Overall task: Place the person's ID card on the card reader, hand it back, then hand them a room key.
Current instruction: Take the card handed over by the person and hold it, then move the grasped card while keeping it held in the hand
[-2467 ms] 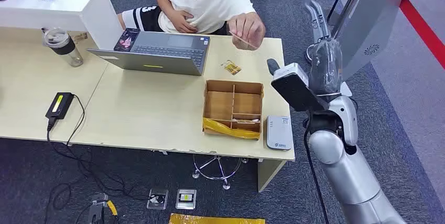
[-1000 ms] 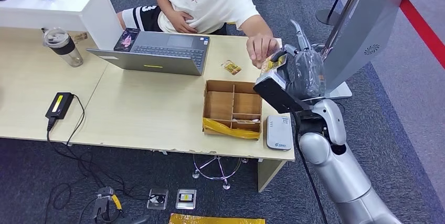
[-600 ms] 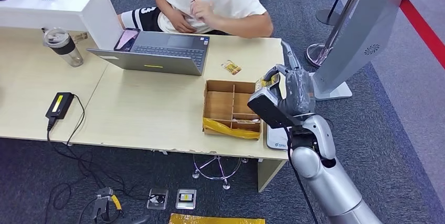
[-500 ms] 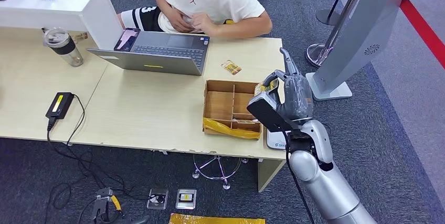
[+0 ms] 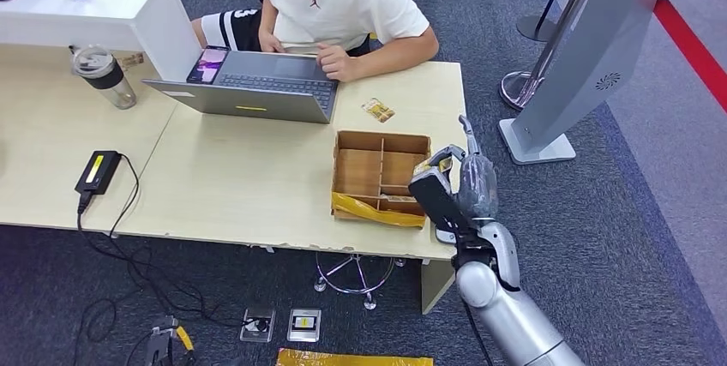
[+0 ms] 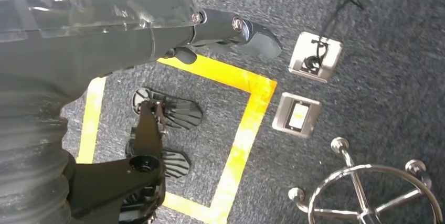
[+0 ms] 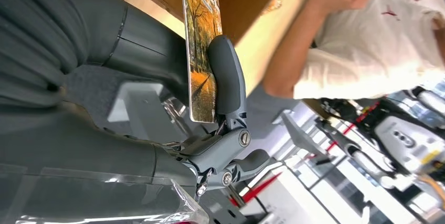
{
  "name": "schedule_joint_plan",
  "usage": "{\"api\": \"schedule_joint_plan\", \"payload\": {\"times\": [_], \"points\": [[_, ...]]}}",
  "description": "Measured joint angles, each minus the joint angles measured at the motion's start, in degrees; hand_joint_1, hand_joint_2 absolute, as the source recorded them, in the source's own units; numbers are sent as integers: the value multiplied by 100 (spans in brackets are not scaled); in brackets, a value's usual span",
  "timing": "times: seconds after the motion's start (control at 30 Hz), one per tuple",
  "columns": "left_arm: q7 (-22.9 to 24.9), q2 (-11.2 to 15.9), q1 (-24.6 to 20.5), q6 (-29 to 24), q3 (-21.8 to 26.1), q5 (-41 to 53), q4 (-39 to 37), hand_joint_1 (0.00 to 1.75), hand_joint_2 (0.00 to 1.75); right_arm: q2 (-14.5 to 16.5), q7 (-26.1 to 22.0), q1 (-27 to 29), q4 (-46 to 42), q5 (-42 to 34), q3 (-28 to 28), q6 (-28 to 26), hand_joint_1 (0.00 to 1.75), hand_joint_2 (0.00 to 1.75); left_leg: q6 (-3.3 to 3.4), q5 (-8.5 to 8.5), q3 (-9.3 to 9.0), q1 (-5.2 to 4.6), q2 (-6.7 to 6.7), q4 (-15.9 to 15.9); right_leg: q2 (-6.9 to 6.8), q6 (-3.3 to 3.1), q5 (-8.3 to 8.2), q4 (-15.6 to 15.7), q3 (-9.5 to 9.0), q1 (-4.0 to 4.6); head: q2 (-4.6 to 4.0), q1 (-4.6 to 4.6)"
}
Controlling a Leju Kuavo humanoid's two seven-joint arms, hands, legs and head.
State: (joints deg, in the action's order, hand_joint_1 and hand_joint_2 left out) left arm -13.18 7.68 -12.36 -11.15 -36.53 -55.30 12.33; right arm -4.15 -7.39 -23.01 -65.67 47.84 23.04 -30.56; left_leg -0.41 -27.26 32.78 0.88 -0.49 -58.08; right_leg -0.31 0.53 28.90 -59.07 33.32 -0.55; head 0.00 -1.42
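Note:
My right hand (image 5: 467, 184) hangs low at the table's front right corner, pinching the person's ID card (image 5: 439, 163), a card with an orange and yellow picture. In the right wrist view the ID card (image 7: 200, 40) stands on edge between the thumb and a finger (image 7: 226, 74). The white card reader (image 5: 443, 234) lies right under the hand, mostly hidden by the wrist. My left hand (image 6: 157, 24) hangs over the floor with its fingers stretched out and nothing in them. The person (image 5: 343, 6) sits behind the table with a hand on the laptop.
A wooden compartment box (image 5: 380, 176) with a yellow strip stands left of my right hand. A small card (image 5: 377, 110) lies behind it. The laptop (image 5: 257, 83), a cup (image 5: 103, 75) and a power brick (image 5: 97, 171) are further left. A grey kiosk (image 5: 591, 49) stands on the right.
My right hand took the card from the person's raised hand, then came down and toward me to the reader. The person's hand went back to the laptop.

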Motion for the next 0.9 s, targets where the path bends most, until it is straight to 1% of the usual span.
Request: {"api": "schedule_joint_plan", "payload": {"times": [0.13,0.27,0.53,0.9], "points": [[-24,12,84,-54,8,-140,-2,0,175,57,-193,-134,531,-453,25,-212,175,175,0,0,-1,0,1,0,3,0,0,0,1,0,0,1],[-67,30,173,-83,9,-228,-5,0,175,59,-306,-302,943,-782,-23,-253,175,175,0,0,-1,0,1,0,2,0,0,0,1,-1,0,0],[-91,49,256,-98,13,-281,-7,0,175,56,-373,-477,1430,-988,-89,-244,175,175,0,0,-2,0,1,0,2,0,0,0,3,0,0,0],[-122,78,328,-92,14,-305,-11,0,175,7,-422,-495,1762,-1351,-283,-321,175,175,0,0,-3,-1,4,0,7,0,0,1,5,-1,0,0]]}}
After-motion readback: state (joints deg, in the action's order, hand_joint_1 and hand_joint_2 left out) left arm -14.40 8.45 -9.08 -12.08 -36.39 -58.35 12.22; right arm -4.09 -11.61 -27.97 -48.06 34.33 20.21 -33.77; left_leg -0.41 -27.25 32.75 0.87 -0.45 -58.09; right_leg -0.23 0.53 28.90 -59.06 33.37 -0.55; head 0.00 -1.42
